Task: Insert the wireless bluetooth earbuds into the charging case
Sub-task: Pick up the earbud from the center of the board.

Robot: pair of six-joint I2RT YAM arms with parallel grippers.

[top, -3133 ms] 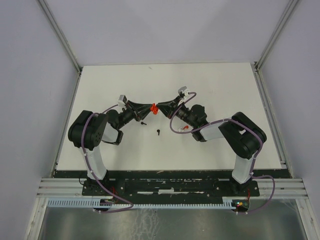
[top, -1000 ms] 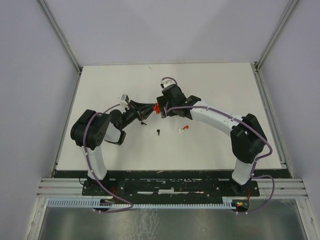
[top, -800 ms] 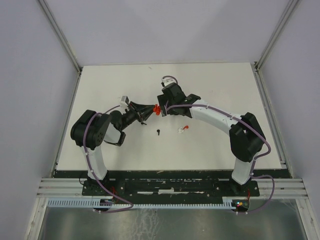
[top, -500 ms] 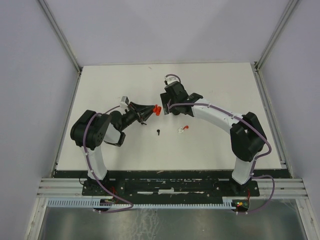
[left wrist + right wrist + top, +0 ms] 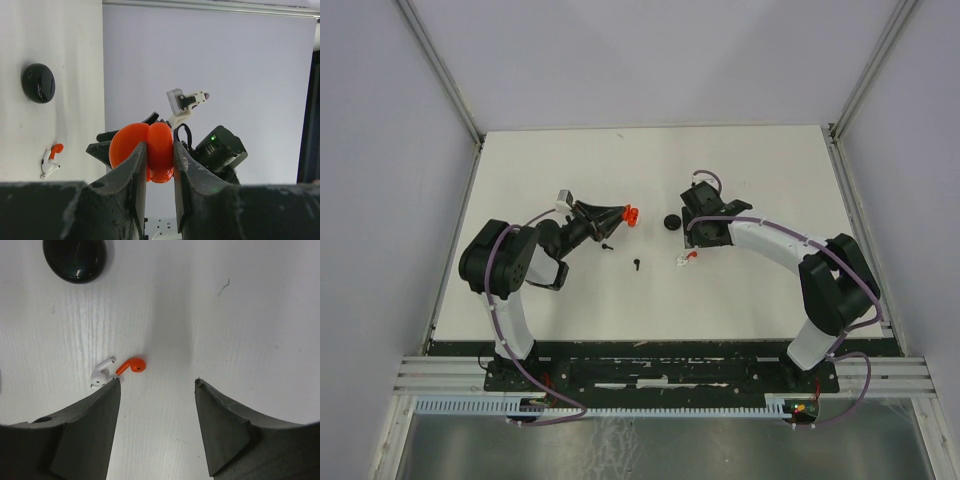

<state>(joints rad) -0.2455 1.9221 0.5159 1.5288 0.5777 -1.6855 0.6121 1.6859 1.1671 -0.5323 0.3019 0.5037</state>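
My left gripper (image 5: 159, 150) is shut on an orange-red charging case (image 5: 147, 152), held off the table left of centre (image 5: 629, 213). A red earbud (image 5: 132, 365) and a white earbud (image 5: 101, 374) lie side by side on the table (image 5: 686, 259). My right gripper (image 5: 157, 382) hangs open just above them, its left finger tip beside the white one and nothing between the fingers. Two black earbuds (image 5: 607, 244) (image 5: 636, 265) lie below the left gripper.
A black rounded pod (image 5: 671, 222) lies on the table between the two grippers, also in the right wrist view (image 5: 75, 257) and the left wrist view (image 5: 38, 83). White enclosure walls stand on three sides.
The right arm has drawn away from the orange case, swinging right and toward the near side over the red and white earbuds. The black pod now shows on the table. The left arm has barely moved.
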